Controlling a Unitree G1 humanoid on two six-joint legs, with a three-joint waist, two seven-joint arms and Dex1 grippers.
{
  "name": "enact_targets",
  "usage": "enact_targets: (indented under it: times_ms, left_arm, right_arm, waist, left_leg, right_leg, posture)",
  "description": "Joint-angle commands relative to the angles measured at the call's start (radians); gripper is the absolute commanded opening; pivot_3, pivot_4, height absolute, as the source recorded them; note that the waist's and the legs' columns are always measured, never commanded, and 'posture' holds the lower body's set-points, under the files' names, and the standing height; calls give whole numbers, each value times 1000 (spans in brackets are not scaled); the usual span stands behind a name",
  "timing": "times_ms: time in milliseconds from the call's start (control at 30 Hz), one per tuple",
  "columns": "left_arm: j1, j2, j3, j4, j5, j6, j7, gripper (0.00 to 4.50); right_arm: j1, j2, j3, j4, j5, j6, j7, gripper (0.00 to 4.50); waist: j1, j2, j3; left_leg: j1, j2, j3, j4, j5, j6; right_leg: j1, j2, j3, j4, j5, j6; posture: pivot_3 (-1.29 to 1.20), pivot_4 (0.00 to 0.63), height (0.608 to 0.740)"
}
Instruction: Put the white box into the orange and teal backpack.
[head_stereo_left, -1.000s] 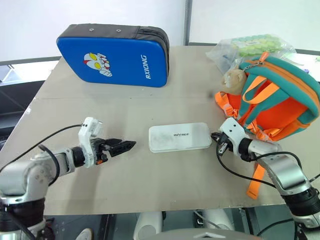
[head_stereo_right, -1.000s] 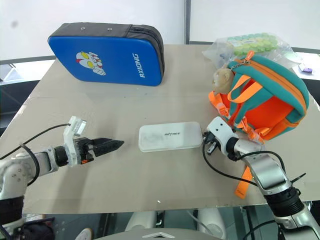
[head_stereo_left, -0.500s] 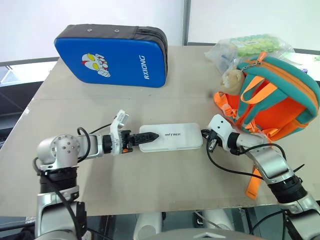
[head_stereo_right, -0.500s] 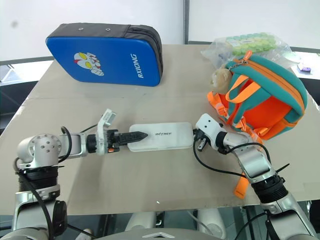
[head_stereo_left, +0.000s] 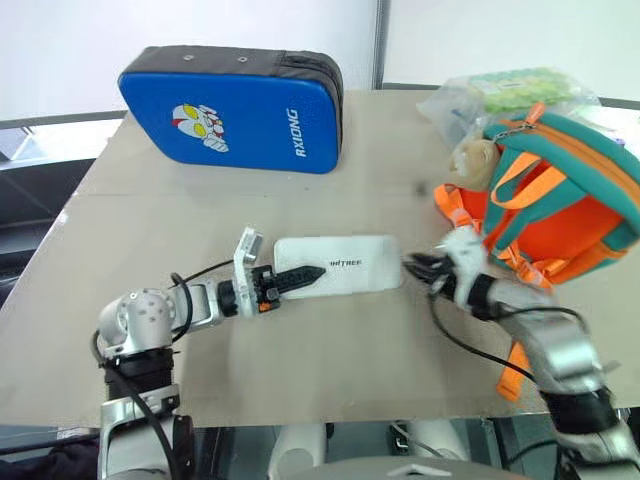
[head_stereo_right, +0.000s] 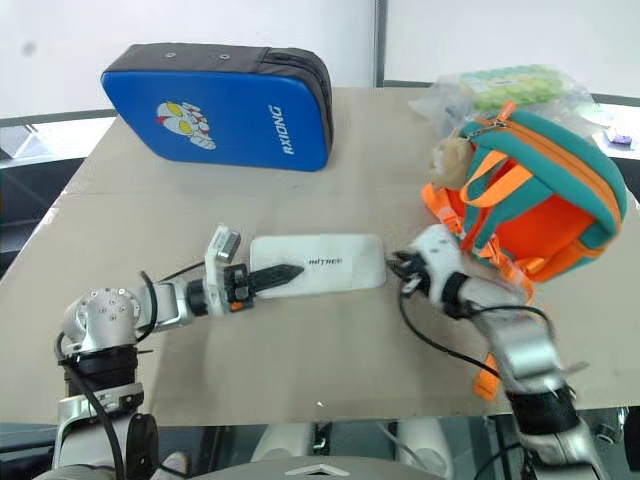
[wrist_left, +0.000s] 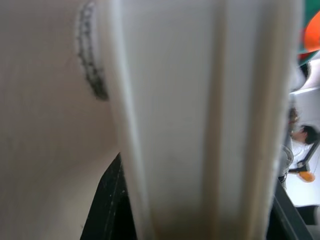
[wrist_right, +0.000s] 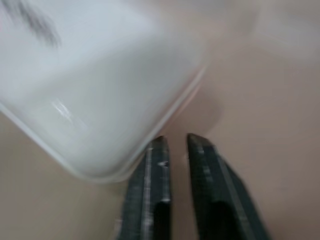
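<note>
Orange and teal, the backpack (head_stereo_right: 535, 190) is standing at the right side of the table (head_stereo_right: 330, 370), upright and leaning a little, with its zip apparently not yet opened, though the top is hard to read from here. A beige plush charm (head_stereo_right: 448, 160) is hanging at its upper left corner, and orange straps (head_stereo_right: 492, 360) are trailing down towards the table's front edge. By this showing the task is hardly begun: the white box (head_stereo_right: 330, 265) is tipped and just raised off the table in the left gripper, well to the left of the backpack and apart from it, so carrying and sliding it into the bag are both waiting to be done, and probably opening the bag too.

White and smooth, the box is looking like a flat plastic case with rounded corners, a raised rim running round its edge, and a short line of dark lettering on its lid.

At its left end the left gripper (head_stereo_right: 272, 277) is reaching in level, its black fingers closing over the box's edge, one finger lying on top of the lid; the left wrist view is showing the case wedged between them. At the box's right end the right gripper (wrist_right: 172, 167) is sitting just beside the corner, its fingers parted only narrowly and gripping nothing.
</note>
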Motion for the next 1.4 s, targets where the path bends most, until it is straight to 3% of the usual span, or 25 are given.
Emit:
enact_targets:
  times_ms: [33,167,300,400,633,733,933,1000,1133,1400]
  left_arm:
    - [8,4,33,-56,-23,-28,20,1110]
    - [15,5,34,-77,-29,-61,15,1109]
    - [2,6,12,-69,-26,-79,12,1107]
    - [-30,22,-28,-47,-3,-105,-10,1103]
    - [-55,37,-77,-47,25,-164,-38,1103]
    - [-48,41,-60,-59,26,-208,-47,1103]
    - [-103,13,-5,-109,-11,-290,0,1103]
    - [-159,-23,13,-163,-7,-363,47,1103]
    - [-292,-24,15,-178,10,-488,20,1103]
    - [-443,143,-79,-44,86,-612,-262,1103]
  right_arm:
    - [98,-15,-241,-287,211,181,-72,2627]
    - [276,-52,-521,-423,479,335,-123,4461]
    - [293,-106,-607,-373,458,366,-234,4500]
    - [173,-114,-522,-223,364,321,-315,4500]
    - [-109,-85,-262,91,212,118,-292,4500]
    - [-228,-71,-205,247,144,39,-296,3726]
    - [-265,-89,-149,350,83,-98,-209,1039]
    - [-256,-91,-139,281,141,-116,-121,34]
    - [-241,-129,-142,20,378,-4,19,11]
    - [-225,-205,-159,-201,699,154,10,11]
  waist:
    - [2,-1,0]
    - [-1,0,0]
    - [-13,0,0]
    - [-17,-2,0]
    - [-17,0,2]
    - [-16,0,2]
    - [-9,0,2]
    - [-6,0,2]
    - [-4,0,5]
    - [-14,0,6]
  left_leg:
    - [0,0,-1,-1,0,0]
    - [1,0,-1,-2,0,0]
    - [2,0,2,0,0,0]
    - [3,0,2,1,0,0]
    - [2,0,2,-1,0,0]
    - [0,-1,2,-2,0,0]
    - [-5,-1,2,-3,0,0]
    - [-10,-1,1,0,0,0]
    - [-15,-1,0,3,0,0]
    - [-14,0,-1,1,0,0]
  right_leg:
    - [0,0,-1,-1,0,0]
    - [0,1,-1,0,-2,-4]
    - [0,1,1,0,-2,-4]
    - [0,2,2,-1,-3,-3]
    - [-1,4,3,-1,0,-7]
    - [-2,5,4,-1,0,-3]
    - [-5,4,0,-2,0,0]
    - [-8,4,-3,-2,0,0]
    - [-11,3,-2,-2,2,1]
    - [-11,6,-4,-2,1,1]
  posture:
    - [0,150,740]
    - [0,150,740]
    - [0,150,740]
    - [0,150,740]
    - [0,150,740]
    - [0,150,740]
    - [0,150,740]
    - [0,150,740]
    - [0,150,740]
    - [0,150,740]
